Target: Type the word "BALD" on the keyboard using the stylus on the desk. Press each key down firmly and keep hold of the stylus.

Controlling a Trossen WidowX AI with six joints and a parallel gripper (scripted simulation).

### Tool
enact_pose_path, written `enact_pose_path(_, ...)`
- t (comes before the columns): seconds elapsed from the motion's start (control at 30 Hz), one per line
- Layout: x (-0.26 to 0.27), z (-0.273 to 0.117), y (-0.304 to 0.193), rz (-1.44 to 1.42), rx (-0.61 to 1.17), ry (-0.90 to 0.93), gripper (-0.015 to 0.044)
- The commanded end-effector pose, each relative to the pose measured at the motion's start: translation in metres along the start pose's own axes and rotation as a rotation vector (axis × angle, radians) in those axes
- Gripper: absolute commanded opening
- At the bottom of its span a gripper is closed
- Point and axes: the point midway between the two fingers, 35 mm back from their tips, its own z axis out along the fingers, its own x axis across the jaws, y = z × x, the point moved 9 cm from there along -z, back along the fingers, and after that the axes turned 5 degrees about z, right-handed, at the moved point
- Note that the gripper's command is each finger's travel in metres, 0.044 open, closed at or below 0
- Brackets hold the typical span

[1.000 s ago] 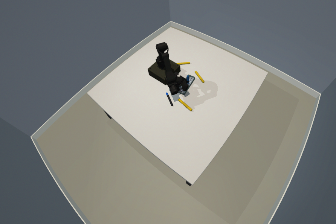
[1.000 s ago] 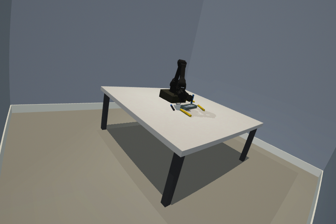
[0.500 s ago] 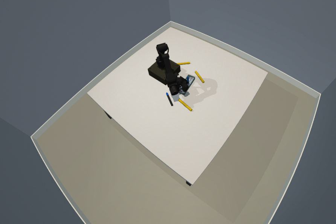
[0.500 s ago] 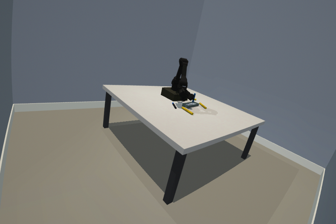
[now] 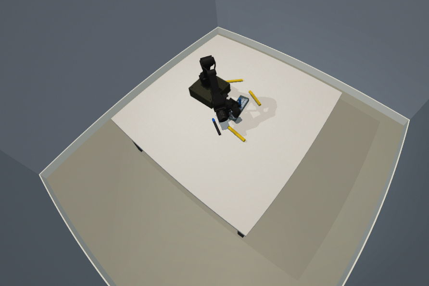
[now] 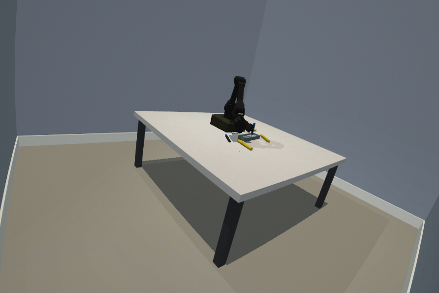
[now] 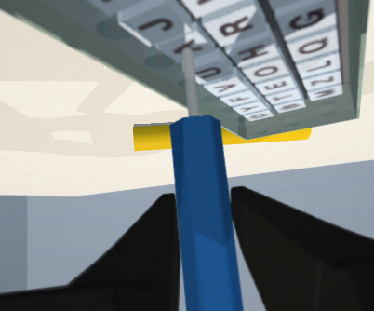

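Note:
My gripper (image 5: 239,105) (image 6: 252,128) (image 7: 203,202) is shut on the blue stylus (image 5: 239,101) (image 6: 254,124) (image 7: 199,163), which is near upright with its grey tip down. The grey-green keyboard (image 5: 246,99) (image 6: 249,138) (image 7: 301,126) lies below it. In the wrist view the tip (image 7: 186,53) is over the outer key row, at the key between J (image 7: 156,25) and U (image 7: 208,72). That key's letter is partly covered by the tip. Whether the tip touches or presses the key cannot be told. The L key (image 7: 325,66) shows in the far row.
Yellow sticks (image 5: 255,98) (image 5: 236,134) (image 5: 235,80) (image 6: 245,145) (image 7: 153,138) lie around the keyboard. A black pen with a blue end (image 5: 217,127) (image 6: 228,138) and a pale block (image 5: 224,125) (image 6: 234,137) are on the desk, near the keyboard.

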Motion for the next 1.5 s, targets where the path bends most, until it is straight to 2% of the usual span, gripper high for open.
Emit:
enact_pose_path(0.0, 0.0, 0.001, 0.002, 0.006, 0.003, 0.0, 0.0081)
enact_pose_path(0.9, -0.003, -0.016, -0.029, -0.003, -0.001, -0.004, 0.0084)
enact_pose_path(1.3, -0.007, -0.001, -0.053, -0.194, -0.043, -0.338, 0.0004)
enact_pose_path(1.47, -0.009, 0.003, -0.063, -0.257, -0.032, -0.451, 0.0)
